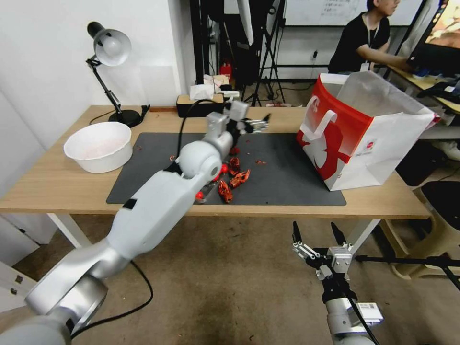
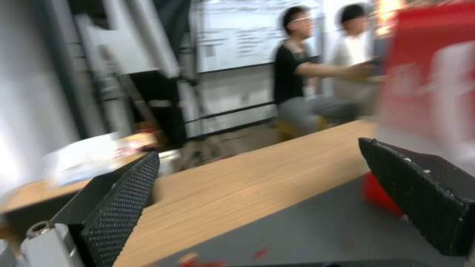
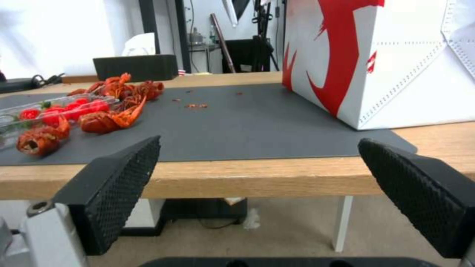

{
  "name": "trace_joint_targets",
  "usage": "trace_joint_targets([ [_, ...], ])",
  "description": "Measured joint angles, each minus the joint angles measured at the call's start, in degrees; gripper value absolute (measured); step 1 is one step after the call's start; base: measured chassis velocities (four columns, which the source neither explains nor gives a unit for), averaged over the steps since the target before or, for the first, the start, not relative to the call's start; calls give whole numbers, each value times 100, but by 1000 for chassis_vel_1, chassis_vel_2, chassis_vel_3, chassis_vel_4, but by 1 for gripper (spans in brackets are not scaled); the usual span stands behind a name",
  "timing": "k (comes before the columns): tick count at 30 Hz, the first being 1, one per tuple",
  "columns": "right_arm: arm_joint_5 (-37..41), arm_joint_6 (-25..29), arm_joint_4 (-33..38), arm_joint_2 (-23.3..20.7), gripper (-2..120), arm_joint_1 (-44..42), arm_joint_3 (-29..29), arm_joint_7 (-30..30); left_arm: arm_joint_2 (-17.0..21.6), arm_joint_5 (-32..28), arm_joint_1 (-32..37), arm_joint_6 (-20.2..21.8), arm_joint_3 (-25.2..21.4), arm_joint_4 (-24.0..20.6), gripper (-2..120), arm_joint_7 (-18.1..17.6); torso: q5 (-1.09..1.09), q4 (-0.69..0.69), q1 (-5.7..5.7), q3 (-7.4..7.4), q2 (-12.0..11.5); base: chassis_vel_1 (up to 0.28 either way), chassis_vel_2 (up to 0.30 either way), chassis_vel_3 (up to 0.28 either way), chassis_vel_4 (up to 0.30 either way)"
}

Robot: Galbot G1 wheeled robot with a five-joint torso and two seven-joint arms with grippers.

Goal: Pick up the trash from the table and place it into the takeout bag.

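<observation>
Here we note the left end effector (image 1: 256, 125) raised over the far middle of the dark mat (image 1: 287, 182), its fingers (image 2: 124, 207) spread wide with nothing between them. The trash (image 1: 232, 179) is a loose cluster of red crayfish shells and small red round pieces, some in a clear tray (image 3: 29, 115), lying on the mat near the middle of the desk (image 1: 57, 182). From the left end effector the pile lies nearer to us and a little left, below the forearm, so the wrist is past the pile rather than over it. The takeout bag (image 1: 364, 129) stands upright on the right part of the mat, mouth open, well apart from the shells.

The right end effector (image 1: 316, 239) hangs low in front of the near desk edge, below the desktop, its fingers (image 3: 118, 185) also wide apart and empty. In its wrist view the shells sit up on the mat, off toward the left, the bag to the right.

We judge the left arm the nearer one to the pile. The shells lie every which way, with no shared long axis; one nearest shell (image 1: 225, 191) runs roughly near-to-far. A pull back and down toward us looks needed before any closing.
</observation>
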Motion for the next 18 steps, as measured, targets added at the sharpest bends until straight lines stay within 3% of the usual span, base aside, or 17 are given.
trace_joint_targets([
  [3, -5, 0, 0, 2, 100, 1, -4, 0, 40, 70, 115, -2, -94, -86, 100, -113, 1, -2, 0, 0, 0, 0, 0, 0, 0],
  [4, -22, 0, -1, 2, 100, 3, -21, 0, 180, 385, 473, 3, -350, -323, 100, -427, 0, 0, 0, 0, 0, 0, 0, 0, 0],
  [9, -26, 0, 0, 2, 100, 3, -23, 0, 212, 456, 553, 10, -407, -383, 100, -515, 0, 0, 0, 0, 0, 0, 0, 0, 0],
  [11, -38, 0, 0, 4, 100, 4, -37, 0, 314, 619, 839, 61, -617, -609, 100, -842, 0, 1, 0, 0, 0, 0, 0, 0, 0],
  [18, -63, 0, 0, 9, 100, 6, -58, 0, 550, 891, 1536, 203, -1187, -1125, 100, -1221, 0, 1, 0, 0, 0, 0, 0, 0, 0],
])
